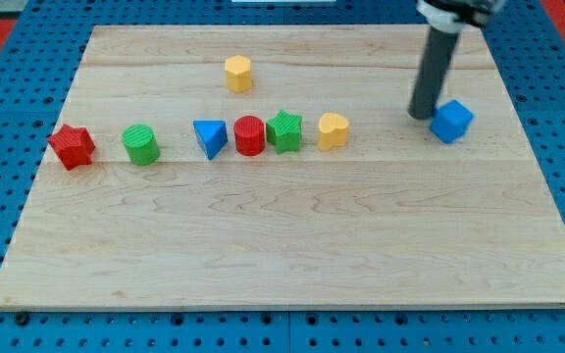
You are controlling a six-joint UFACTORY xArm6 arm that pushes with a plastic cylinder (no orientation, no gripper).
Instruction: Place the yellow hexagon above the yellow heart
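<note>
The yellow hexagon sits near the view's top, left of centre. The yellow heart lies at the right end of a row of blocks across the middle of the board. The hexagon is up and well to the left of the heart. My tip is at the view's right, just left of a blue cube and close to touching it. The tip is well right of the heart and far from the hexagon.
A row runs from the view's left: red star, green cylinder, blue triangle, red cylinder, green star. The wooden board lies on a blue pegboard.
</note>
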